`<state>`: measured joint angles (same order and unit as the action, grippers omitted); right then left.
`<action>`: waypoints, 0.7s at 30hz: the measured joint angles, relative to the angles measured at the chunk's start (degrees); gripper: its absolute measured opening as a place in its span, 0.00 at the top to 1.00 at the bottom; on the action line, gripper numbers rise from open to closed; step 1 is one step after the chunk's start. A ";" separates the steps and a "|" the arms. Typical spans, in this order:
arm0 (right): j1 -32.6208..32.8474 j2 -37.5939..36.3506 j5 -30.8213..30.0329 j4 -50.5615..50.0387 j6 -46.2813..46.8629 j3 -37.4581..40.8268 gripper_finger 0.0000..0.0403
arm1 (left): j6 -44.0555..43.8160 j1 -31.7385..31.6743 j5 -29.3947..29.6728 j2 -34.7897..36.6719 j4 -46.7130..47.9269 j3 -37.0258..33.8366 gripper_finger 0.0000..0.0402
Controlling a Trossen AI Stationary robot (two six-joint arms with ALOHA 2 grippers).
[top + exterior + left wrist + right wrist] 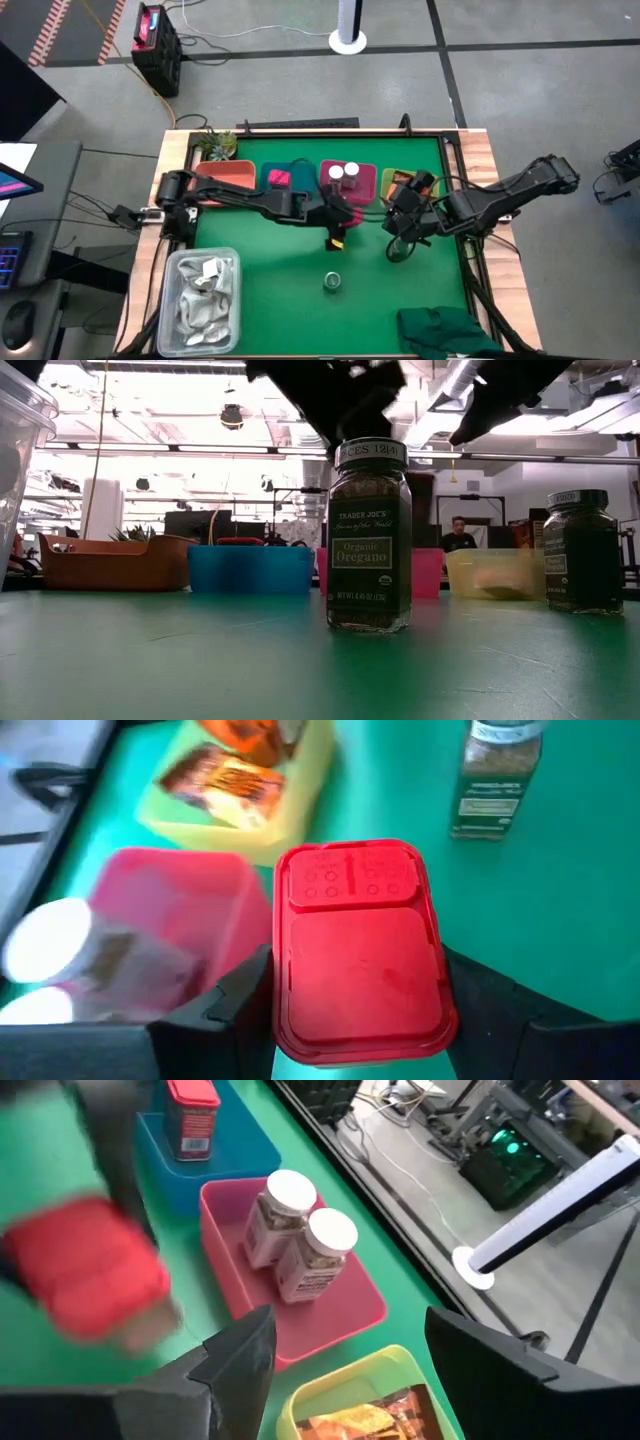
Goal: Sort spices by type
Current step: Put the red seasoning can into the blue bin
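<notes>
My left gripper (360, 1020) (335, 236) is shut on a pink block, a tin with a red lid (360, 945), in front of the pink bin (190, 915). That bin holds two white-capped jars (300, 1230). A second pink block (190, 1118) stands in the blue bin (285, 178). Orange-brown foil packets (225, 782) lie in the yellow bin (400, 185). Two greenish glass jars stand upright on the mat, one (332, 282) (368, 540) in the middle and one (398, 250) (583, 550) under my right arm. My right gripper (350, 1370) (402, 215) is open, above the pink and yellow bins. My left gripper pinches the pink block between its two fingers (235, 1005), one on each long side (282, 990), near the red lid. The fingers come from above, slanting about halfway between straight down and level. The block is tilted, lid facing back along the gripper, and lifted clear of the mat.
An orange bin (225, 175) stands at the left end of the bin row along the far edge. A clear tub of white wrappers (205, 300) sits at the near left, a dark green cloth (450, 330) at the near right. Open green mat (270, 270) lies between them.
</notes>
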<state>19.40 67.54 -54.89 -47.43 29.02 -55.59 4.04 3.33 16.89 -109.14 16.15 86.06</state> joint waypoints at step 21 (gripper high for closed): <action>0.68 -0.06 -2.06 -1.35 1.02 0.00 0.29 | -10.99 -7.02 22.06 25.37 -20.31 -34.73 0.47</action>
<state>20.08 67.48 -56.95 -48.77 30.04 -55.59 -6.95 -3.69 38.94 -83.77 -4.16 51.34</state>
